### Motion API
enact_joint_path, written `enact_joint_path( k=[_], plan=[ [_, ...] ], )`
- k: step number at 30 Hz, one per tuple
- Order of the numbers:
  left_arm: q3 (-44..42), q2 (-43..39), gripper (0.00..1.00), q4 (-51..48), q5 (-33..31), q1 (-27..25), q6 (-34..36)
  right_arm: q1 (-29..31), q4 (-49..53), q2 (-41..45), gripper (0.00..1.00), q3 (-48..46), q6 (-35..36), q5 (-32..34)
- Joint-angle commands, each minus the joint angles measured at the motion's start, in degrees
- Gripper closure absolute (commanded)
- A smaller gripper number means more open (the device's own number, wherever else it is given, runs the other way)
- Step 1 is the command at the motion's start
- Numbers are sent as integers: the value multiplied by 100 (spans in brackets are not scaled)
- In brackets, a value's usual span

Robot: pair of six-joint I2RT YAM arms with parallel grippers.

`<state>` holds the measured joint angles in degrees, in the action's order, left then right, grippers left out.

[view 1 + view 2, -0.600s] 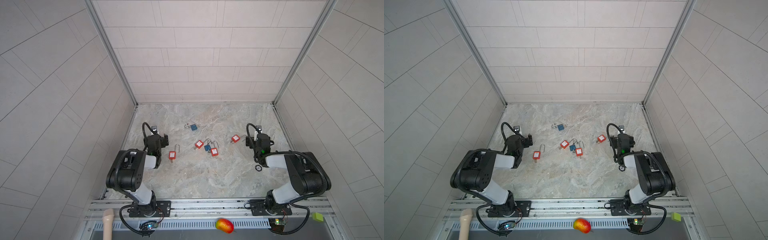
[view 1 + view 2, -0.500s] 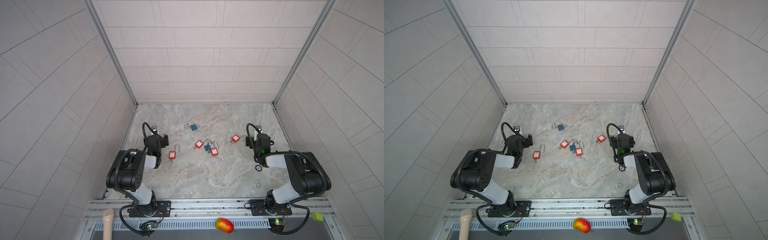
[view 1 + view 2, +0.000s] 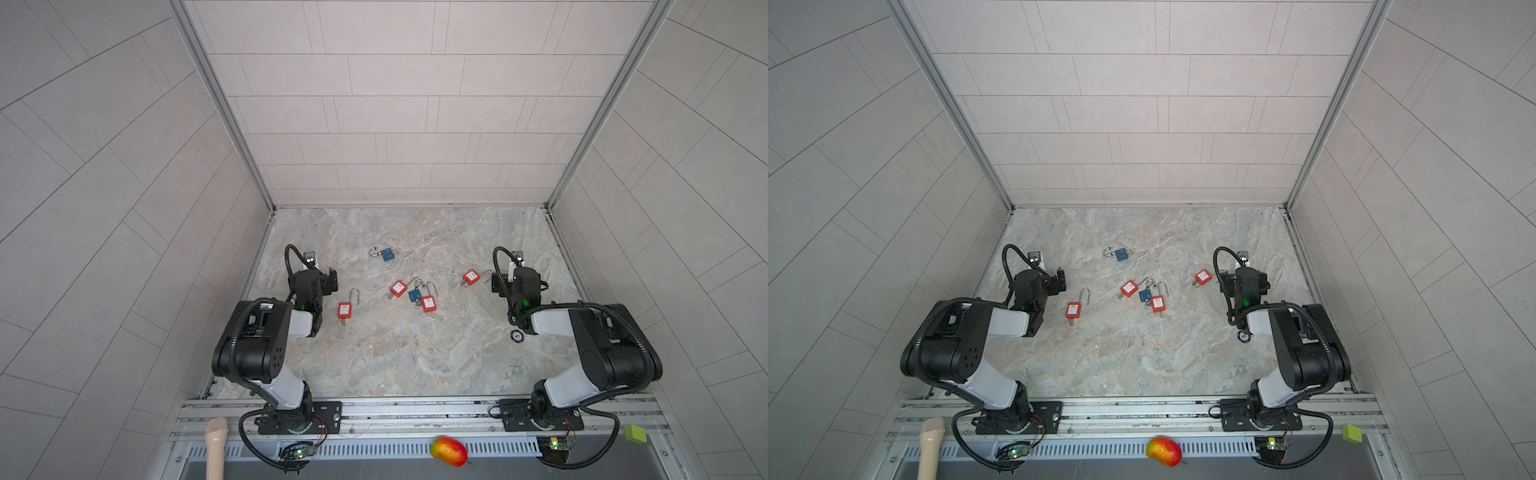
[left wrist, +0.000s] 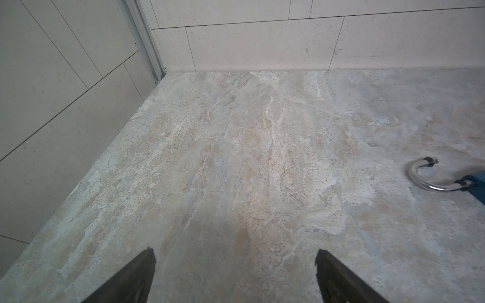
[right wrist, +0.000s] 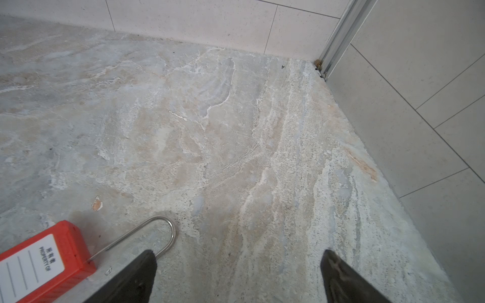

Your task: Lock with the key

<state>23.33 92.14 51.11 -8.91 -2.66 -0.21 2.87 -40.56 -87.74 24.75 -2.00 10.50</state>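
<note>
Hanging low, the left gripper (image 4: 235, 258) and right gripper (image 5: 238, 255) stand wide and empty, probably to take the red padlock (image 5: 44, 259) lying just beside the right one.

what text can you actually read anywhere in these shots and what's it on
"PROPERTY OF": white label on the red padlock, right wrist view.
"所有者": same label, beside the English.
Labels on the other red padlocks, in both top views: too small to read.
Marks on the black disc: too small to read.
</note>
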Motion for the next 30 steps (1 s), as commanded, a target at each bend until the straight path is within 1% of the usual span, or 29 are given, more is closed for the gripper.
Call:
enact_joint_path(
  k=[1, 7, 10, 14, 16, 18, 20, 22, 24, 26, 28, 30],
  plan=[
    [13, -100, 0, 76, 54, 8, -27, 1, -72, 100, 1, 21, -86, -2],
    [-12, -127, 0, 109, 56, 12, -36, 1, -120, 133, 1, -15, -89, 32],
    [-63, -134, 0, 204, 73, 17, -16, 1, 135, 295, 1, 54, -221, 322],
    [-290, -249, 0, 562, -65, 12, -45, 27, 708, 644, 1, 211, -201, 310],
    [-301, -462, 0, 415, -174, 11, -95, 38, 1062, 842, 1, 295, -260, 372],
    [-294, -712, 0, 147, -289, 11, -137, 38, 1773, 1030, 1, 524, -464, 478],
    [-251, -1012, 0, -166, -312, 11, -139, 69, 2538, 1150, 3, 833, -597, 453],
    [-175, -1351, 0, -563, -194, 4, -87, 124, 3263, 1247, 4, 1166, -815, 457],
    [37, -1747, 0, -1300, -246, 2, -231, 145, 4086, 1285, 7, 1563, -1286, 563],
    [451, -2116, 0, -2377, -182, 2, -346, 173, 5229, 1226, 9, 2139, -2030, 707],
    [872, -2381, 0, -3281, -11, 2, -369, 208, 6176, 1099, 10, 2633, -2732, 672],
    [1225, -2604, 0, -3983, 144, -9, -513, 301, 6984, 958, 12, 3058, -3506, 656]
  ],
)
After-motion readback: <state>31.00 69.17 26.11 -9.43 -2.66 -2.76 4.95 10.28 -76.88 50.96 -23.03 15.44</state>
